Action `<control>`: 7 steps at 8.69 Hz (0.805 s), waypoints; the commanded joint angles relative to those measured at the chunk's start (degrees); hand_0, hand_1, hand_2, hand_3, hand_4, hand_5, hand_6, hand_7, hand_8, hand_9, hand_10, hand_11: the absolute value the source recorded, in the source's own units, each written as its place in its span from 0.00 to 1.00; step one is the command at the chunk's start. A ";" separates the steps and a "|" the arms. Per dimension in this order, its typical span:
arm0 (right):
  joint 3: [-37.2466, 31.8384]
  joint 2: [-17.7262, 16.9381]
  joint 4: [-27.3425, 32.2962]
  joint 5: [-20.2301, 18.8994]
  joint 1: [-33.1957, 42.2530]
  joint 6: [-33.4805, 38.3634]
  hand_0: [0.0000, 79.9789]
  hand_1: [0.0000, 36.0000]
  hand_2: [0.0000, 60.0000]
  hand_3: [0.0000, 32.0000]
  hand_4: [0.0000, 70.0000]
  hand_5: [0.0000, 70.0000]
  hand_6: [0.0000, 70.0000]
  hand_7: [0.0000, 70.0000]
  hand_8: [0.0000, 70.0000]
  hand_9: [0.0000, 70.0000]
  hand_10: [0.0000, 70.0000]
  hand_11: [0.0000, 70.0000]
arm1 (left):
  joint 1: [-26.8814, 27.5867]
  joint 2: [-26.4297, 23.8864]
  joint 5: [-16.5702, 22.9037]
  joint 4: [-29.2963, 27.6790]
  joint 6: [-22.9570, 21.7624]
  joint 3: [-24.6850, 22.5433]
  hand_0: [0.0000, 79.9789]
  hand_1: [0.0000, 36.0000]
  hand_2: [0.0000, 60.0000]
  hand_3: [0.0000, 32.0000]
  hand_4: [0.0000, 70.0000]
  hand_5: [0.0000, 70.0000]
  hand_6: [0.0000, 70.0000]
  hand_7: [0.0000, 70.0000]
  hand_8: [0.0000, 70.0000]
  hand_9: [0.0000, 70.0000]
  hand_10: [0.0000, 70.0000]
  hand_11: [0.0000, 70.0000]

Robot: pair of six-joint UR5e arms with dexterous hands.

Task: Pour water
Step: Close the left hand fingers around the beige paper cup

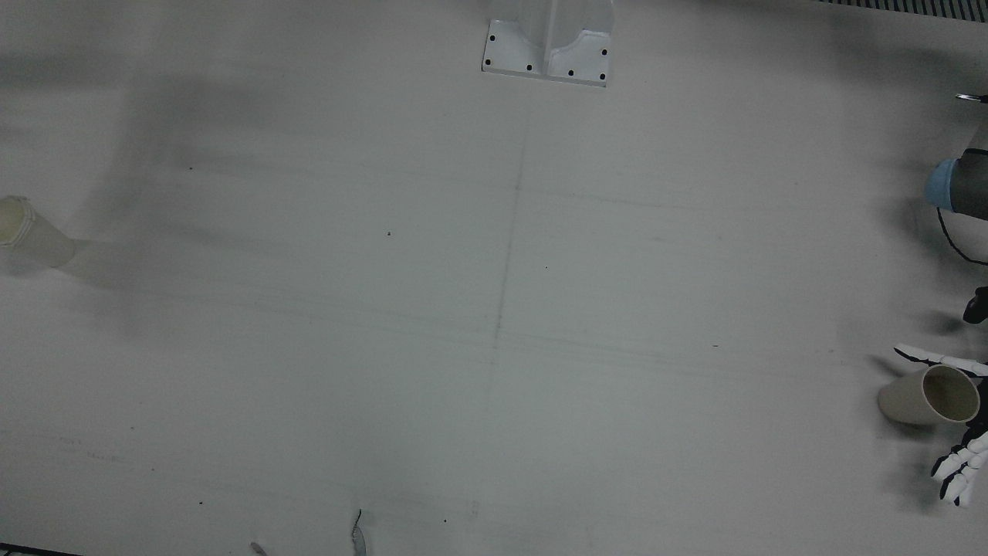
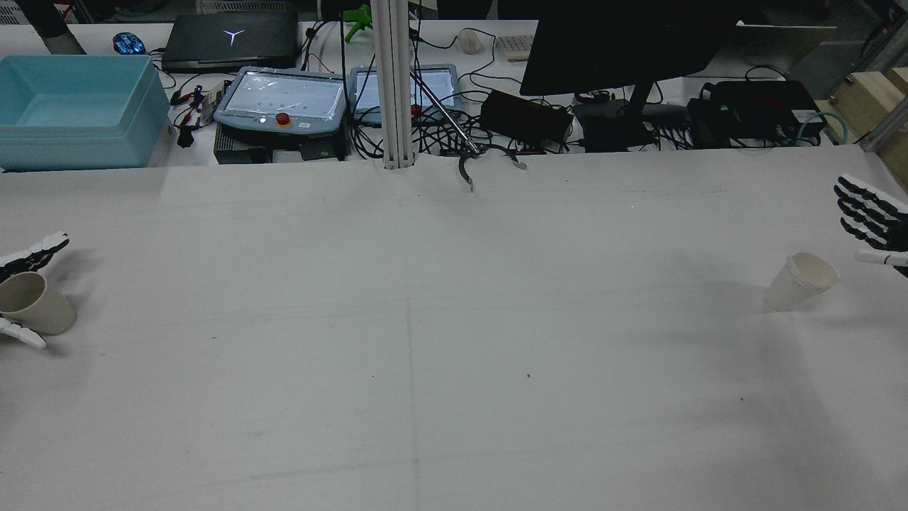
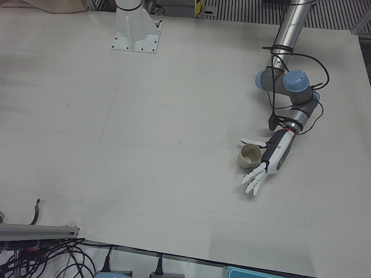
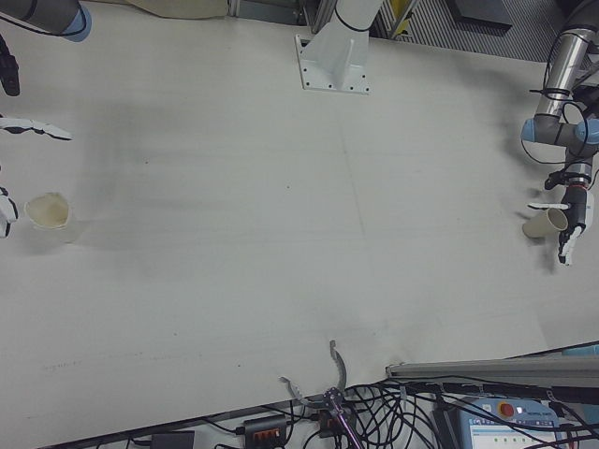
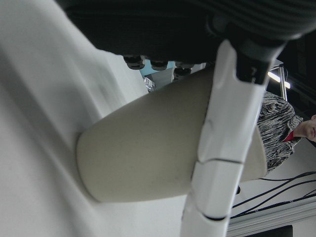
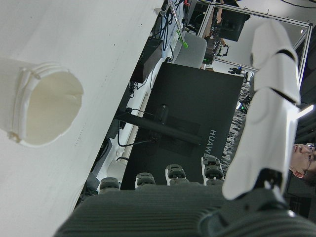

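Tipping is the main risk in the front view: the tan paper cup [image 1: 928, 394] stands on the bench [image 1: 494, 309] between the spread fingers of the left hand [image 1: 961, 432], which bracket it without clamping. An uneven closure could knock it over. The white paper cup [image 1: 31, 232] sits at the opposite side, well apart, so the pour would need a long carry.

Rear view: the left hand [image 2: 21, 298] flanks the tan cup with fingers apart. The right hand [image 2: 871, 221] is open, near the white cup [image 2: 801, 281] but not touching. A monitor [image 2: 624, 42], teach pendants [image 2: 284, 99] and a blue bin [image 2: 74, 106] lie beyond the bench, clear of the path.

Left-front view: the left hand [image 3: 268, 165] lies beside the tan cup [image 3: 250, 155]; nothing obstructs the open bench.

Right-front view: white cup [image 4: 47, 213] and tan cup [image 4: 546, 223] are at opposite sides.

Left hand view: one finger [image 5: 224, 148] crosses the cup wall [image 5: 143, 148]; contact cannot be confirmed. Excess squeeze could crush the paper.

Right hand view: the white cup [image 6: 39, 108] rim looks dented, so it may deform if gripped; water level cannot be determined.
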 commanded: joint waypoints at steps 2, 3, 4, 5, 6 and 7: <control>-0.02 -0.11 0.00 0.09 -0.03 -0.12 0.63 0.59 0.23 0.00 0.00 0.09 0.10 0.01 0.02 0.04 0.00 0.00 | 0.01 -0.30 -0.03 0.03 -0.50 -0.06 0.99 0.58 0.00 0.00 0.48 0.64 0.12 0.09 0.01 0.00 0.01 0.05; -0.02 -0.11 0.00 0.09 0.05 -0.03 0.63 0.59 0.23 0.00 0.00 0.09 0.10 0.01 0.02 0.03 0.00 0.00 | 0.01 -0.30 -0.03 0.20 -0.59 -0.06 0.98 0.56 0.00 0.00 0.46 1.00 0.12 0.10 0.01 0.00 0.02 0.06; -0.02 -0.11 0.00 0.00 0.05 -0.03 0.63 0.59 0.23 0.00 0.00 0.09 0.10 0.02 0.02 0.03 0.00 0.00 | 0.01 -0.30 -0.03 0.38 -0.76 -0.06 0.99 0.58 0.00 0.00 0.49 1.00 0.13 0.12 0.01 0.00 0.02 0.06; -0.02 -0.20 0.00 0.00 0.05 -0.03 0.63 0.59 0.22 0.00 0.00 0.09 0.09 0.00 0.01 0.02 0.00 0.00 | 0.01 -0.30 -0.03 1.25 -1.72 -0.06 1.00 0.68 0.00 0.00 0.56 1.00 0.14 0.14 0.01 0.01 0.03 0.08; -0.02 -0.20 0.00 0.00 0.05 0.06 0.63 0.60 0.22 0.00 0.00 0.09 0.08 0.00 0.00 0.02 0.00 0.00 | 0.01 -0.30 -0.03 1.43 -2.34 -0.15 1.00 0.89 0.00 0.00 0.66 1.00 0.16 0.16 0.02 0.01 0.05 0.11; -0.02 -0.20 0.09 0.00 0.14 0.40 0.63 0.60 0.21 0.00 0.00 0.09 0.07 0.00 0.00 0.01 0.00 0.00 | 0.01 -0.30 -0.03 2.04 -3.82 -0.32 1.00 1.00 0.00 0.00 0.70 1.00 0.17 0.18 0.03 0.01 0.06 0.14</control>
